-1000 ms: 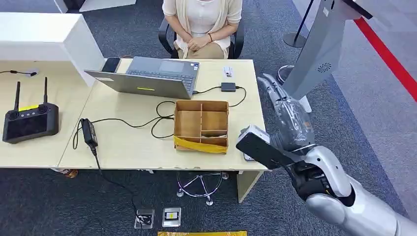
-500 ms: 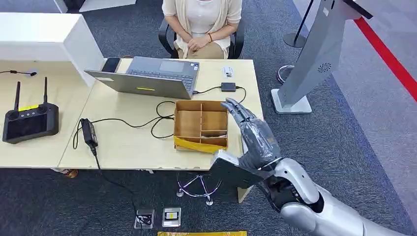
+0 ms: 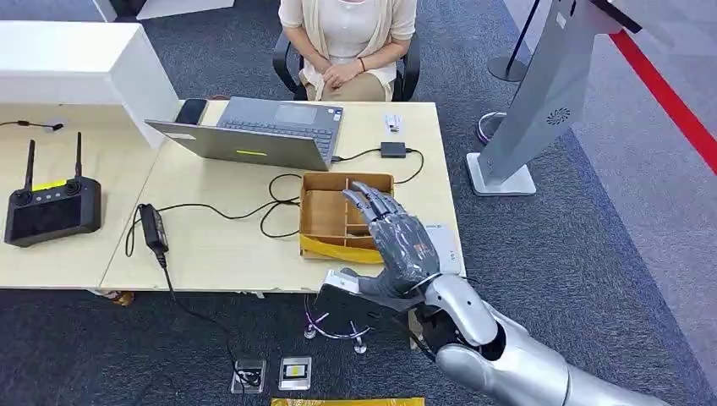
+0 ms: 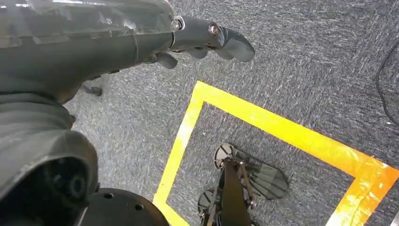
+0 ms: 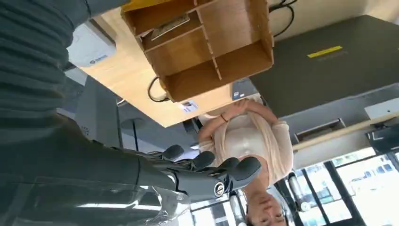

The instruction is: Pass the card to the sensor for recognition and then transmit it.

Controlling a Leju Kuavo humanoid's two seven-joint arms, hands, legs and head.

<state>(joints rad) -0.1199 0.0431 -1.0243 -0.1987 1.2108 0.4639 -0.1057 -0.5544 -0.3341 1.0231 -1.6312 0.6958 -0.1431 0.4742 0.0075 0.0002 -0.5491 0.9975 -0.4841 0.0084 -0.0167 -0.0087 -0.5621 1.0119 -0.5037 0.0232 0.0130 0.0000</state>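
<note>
In the head view, the right hand point(image 3: 396, 245) hovered over the near right part of a partitioned wooden box point(image 3: 303, 210) on the counter point(image 3: 220, 249), fingers spread apart and holding nothing that could be seen. A small white sensor point(image 3: 446, 245) lay flat just beside the box, on its right and near the counter's front edge, partly hidden behind the hand. A person point(image 3: 347, 34) sat beyond an open laptop point(image 3: 262, 131), which carried a yellow sticker too small to read. In the left wrist view, the left hand point(image 4: 94, 42) hung over grey carpet marked with yellow tape point(image 4: 282, 129), fingers point(image 4: 230, 42) loosely extended and holding nothing; it was far from the box, so the right hand was clearly the nearer one. In the right wrist view, the card point(image 5: 170, 27) lay slanted in the narrow compartment one row in from the box's yellow-taped side, its long axis running along that compartment. It sat below and slightly ahead of the spread fingertips point(image 5: 244, 167), not touching them, so the next reach probably called for lowering into that slot. The sensor carried a small blue mark, and a label on the counter's far edge showed print, both unreadable.
</note>
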